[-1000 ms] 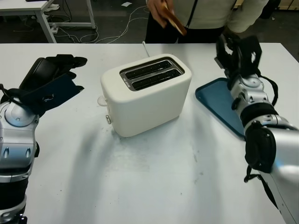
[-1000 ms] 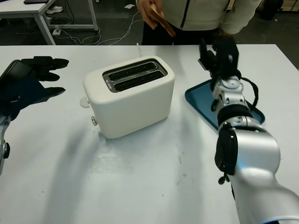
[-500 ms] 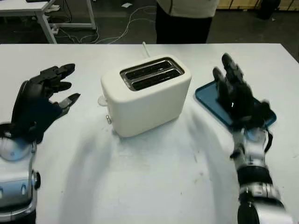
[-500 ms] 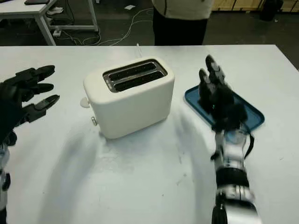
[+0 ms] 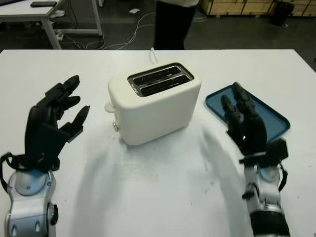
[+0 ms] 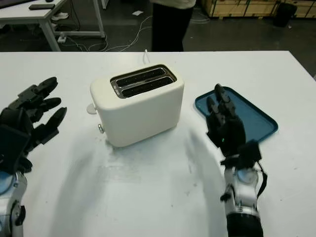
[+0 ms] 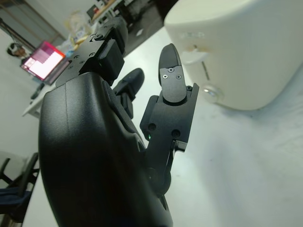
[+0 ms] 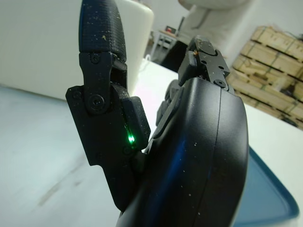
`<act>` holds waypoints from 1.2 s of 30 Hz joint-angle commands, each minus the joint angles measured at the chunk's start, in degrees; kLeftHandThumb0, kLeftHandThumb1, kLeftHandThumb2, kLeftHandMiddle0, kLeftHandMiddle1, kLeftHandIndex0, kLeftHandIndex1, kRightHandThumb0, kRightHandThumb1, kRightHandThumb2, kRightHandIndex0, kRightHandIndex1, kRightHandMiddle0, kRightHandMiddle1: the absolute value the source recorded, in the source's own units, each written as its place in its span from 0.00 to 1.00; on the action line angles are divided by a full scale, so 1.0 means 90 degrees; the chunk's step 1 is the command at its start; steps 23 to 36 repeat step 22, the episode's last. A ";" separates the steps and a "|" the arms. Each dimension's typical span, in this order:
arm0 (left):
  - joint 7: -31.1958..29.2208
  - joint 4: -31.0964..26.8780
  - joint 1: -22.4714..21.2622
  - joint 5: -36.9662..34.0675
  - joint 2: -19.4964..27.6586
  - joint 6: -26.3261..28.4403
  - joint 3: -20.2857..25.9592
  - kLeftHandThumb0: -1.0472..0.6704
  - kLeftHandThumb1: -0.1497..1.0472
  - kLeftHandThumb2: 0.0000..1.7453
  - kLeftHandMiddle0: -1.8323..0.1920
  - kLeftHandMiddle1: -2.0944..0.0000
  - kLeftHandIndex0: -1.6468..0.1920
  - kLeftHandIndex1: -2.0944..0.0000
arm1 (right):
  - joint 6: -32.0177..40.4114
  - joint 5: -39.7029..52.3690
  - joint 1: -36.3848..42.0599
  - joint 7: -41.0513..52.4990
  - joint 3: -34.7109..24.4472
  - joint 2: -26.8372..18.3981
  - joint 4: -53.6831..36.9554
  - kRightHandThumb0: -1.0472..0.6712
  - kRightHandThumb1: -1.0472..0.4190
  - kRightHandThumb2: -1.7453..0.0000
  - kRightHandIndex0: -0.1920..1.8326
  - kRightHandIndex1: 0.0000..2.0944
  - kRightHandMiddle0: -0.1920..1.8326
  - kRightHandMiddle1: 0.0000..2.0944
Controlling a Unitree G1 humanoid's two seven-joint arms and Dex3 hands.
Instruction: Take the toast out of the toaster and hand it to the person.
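Observation:
The cream two-slot toaster (image 5: 155, 106) stands in the middle of the white table, and its two slots (image 5: 160, 79) look dark with nothing rising out of them. My left hand (image 5: 69, 101) is raised above the table to the left of the toaster, open and holding nothing. Right of the toaster, my right hand (image 5: 236, 106) is upright over the near corner of the blue tray (image 5: 270, 116), also open with nothing in it. A person (image 5: 170, 22) stands beyond the table's far edge; I see dark trousers. The left wrist view shows the toaster's side (image 7: 236, 52) with its lever.
The toaster's white cable (image 5: 153, 53) runs off toward the far edge. The blue tray lies bare at the right. Broad bare table (image 5: 163, 182) lies in front of the toaster. Another white table (image 5: 34, 12) and floor cables are at the back left.
My right arm has drawn back from the far edge near the person to the tray's near corner. My left hand has turned upright. The person holding the toast has stepped away from the table.

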 commanded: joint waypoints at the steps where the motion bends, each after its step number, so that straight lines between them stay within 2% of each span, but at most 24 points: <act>1: 0.0068 0.0101 0.0106 -0.0014 -0.0051 -0.0233 -0.0059 0.45 0.89 0.31 0.87 0.57 0.67 1.00 | 0.0360 0.0240 0.0259 -0.0057 0.0024 0.0071 -0.0403 0.15 0.10 0.93 0.14 0.03 0.16 0.02; 6: 0.0060 0.0279 0.0248 0.0093 0.0000 -0.0448 -0.0201 0.46 0.89 0.30 0.87 0.55 0.67 1.00 | 0.0897 -0.0127 0.0654 -0.0656 0.0130 0.0103 -0.0993 0.36 0.15 1.00 0.18 0.05 0.20 0.03; 10: -0.0039 0.0295 0.0343 0.0009 -0.0009 -0.0310 -0.0360 0.46 0.89 0.28 0.88 0.54 0.67 1.00 | 0.0918 -0.0750 0.0793 -0.1176 0.0288 0.0071 -0.1295 0.44 0.17 1.00 0.23 0.07 0.25 0.04; 17: 0.0099 0.0256 0.0457 0.0084 -0.0109 -0.0277 -0.0536 0.50 0.89 0.26 0.90 0.53 0.67 1.00 | 0.0444 -0.1628 0.0789 -0.1818 0.0453 0.0081 -0.1263 0.43 0.19 1.00 0.28 0.09 0.30 0.05; 36: 0.0144 0.0262 0.0447 0.0080 -0.0102 -0.0305 -0.0529 0.49 0.89 0.26 0.90 0.53 0.68 1.00 | 0.0484 -0.1696 0.0800 -0.1915 0.0480 0.0072 -0.1306 0.41 0.19 1.00 0.28 0.08 0.30 0.04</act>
